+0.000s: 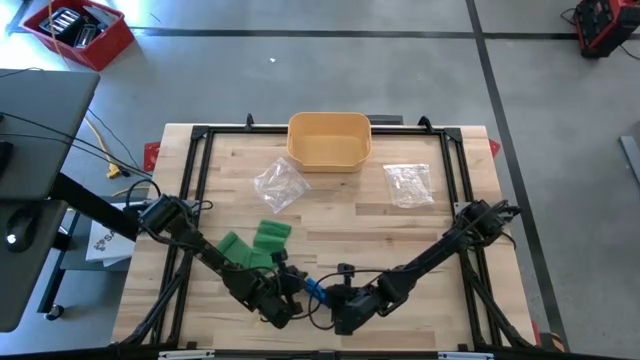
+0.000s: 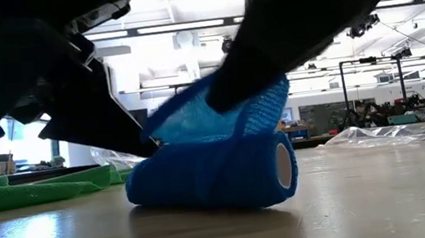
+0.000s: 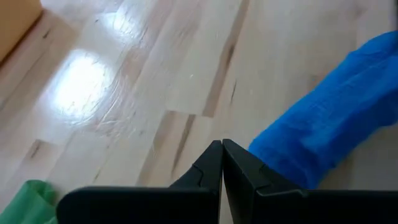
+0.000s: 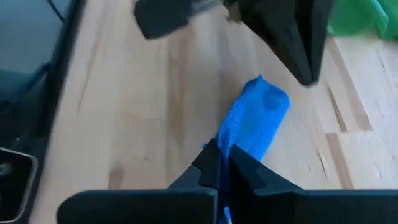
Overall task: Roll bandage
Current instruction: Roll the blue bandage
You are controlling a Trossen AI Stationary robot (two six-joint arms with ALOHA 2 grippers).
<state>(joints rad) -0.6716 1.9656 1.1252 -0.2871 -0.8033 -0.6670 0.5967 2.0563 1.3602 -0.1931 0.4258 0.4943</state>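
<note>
Nearest, at the table's front edge: blue bandage roll [image 2: 211, 172] lying on its side on the wooden table [image 1: 330, 225], open core end visible in the low view. A loose flap of blue wrap lifts off the top of the roll. Right gripper [image 4: 222, 163] down at the roll, fingers closed on that loose blue end. Left gripper [image 3: 222, 163] just beside the roll on its other side, fingers pressed together, nothing between them; roll sits close off its tip.

Slightly farther back, left of centre: green bandage [image 1: 256, 243] lying loose and crumpled on the wood. Mid-table: two clear plastic wrappers, one left [image 1: 278, 184], one right [image 1: 408, 183]. Far edge, centre: yellow bin [image 1: 329, 140]. Off the table, far left on the floor: red crate [image 1: 78, 30].
</note>
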